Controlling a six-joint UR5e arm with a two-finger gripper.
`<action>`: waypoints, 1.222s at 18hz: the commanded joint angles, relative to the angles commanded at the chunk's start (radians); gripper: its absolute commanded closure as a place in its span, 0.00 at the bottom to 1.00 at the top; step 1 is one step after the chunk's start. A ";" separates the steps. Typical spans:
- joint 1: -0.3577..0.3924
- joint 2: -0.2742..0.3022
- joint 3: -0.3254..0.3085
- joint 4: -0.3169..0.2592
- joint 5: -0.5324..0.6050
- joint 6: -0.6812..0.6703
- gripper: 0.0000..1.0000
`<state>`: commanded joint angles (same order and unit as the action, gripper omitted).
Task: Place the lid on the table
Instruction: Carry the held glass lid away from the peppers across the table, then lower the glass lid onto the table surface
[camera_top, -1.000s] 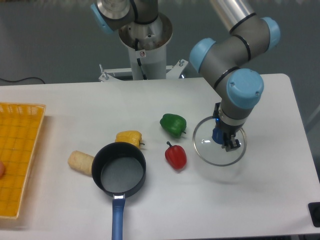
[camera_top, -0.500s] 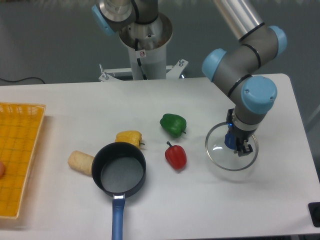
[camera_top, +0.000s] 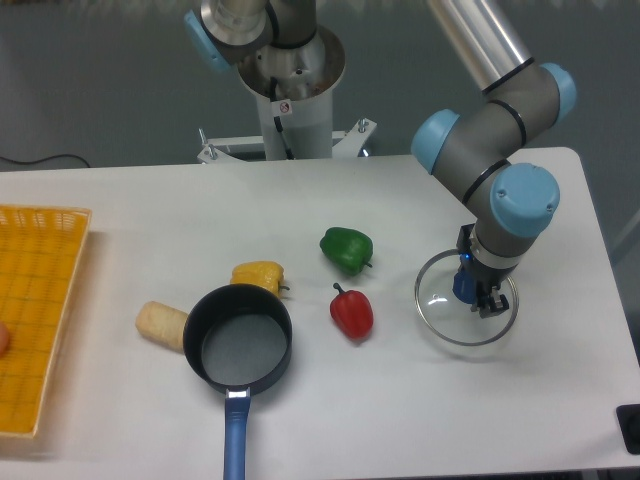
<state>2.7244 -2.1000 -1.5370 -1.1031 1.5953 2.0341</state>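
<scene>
- The round transparent glass lid with its thin silver rim (camera_top: 440, 305) sits low over the right side of the large white rectangular table (camera_top: 120, 215), directly beneath the arm's wrist.
- The two-finger gripper (camera_top: 474, 292) points straight down onto the lid's centre, its fingers closed on the small blue knob there; the glass disc spreads out around the fingers on every side.
- Whether the lid's rim touches the tabletop or hangs just above it cannot be told from this angle.
- The grey arm with light-blue joint caps (camera_top: 520, 200) bends down from the upper right to that spot.
- Left of the lid, apart from it, lies a red bell pepper (camera_top: 351, 312), and above that a green bell pepper (camera_top: 346, 248).
- Further left, a yellow bell pepper (camera_top: 257, 274) rests just beside the rim of a black saucepan with a blue handle (camera_top: 238, 340).
- The saucepan stands uncovered, handle pointing toward the front edge, and shows only its bare grey bottom.
- A pale yellowish potato-like piece (camera_top: 162, 323) lies touching or nearly touching the saucepan's left side.
- At the far left, a yellow-orange mesh tray (camera_top: 40, 300) lies on the table; a small orange-pink item shows at its left edge, cut off by the frame.
</scene>
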 joint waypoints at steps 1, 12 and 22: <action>0.000 -0.002 -0.005 0.008 -0.002 -0.002 0.42; -0.006 -0.018 -0.008 0.040 -0.015 -0.006 0.42; -0.008 -0.025 -0.017 0.040 -0.020 -0.017 0.42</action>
<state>2.7167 -2.1245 -1.5539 -1.0630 1.5754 2.0172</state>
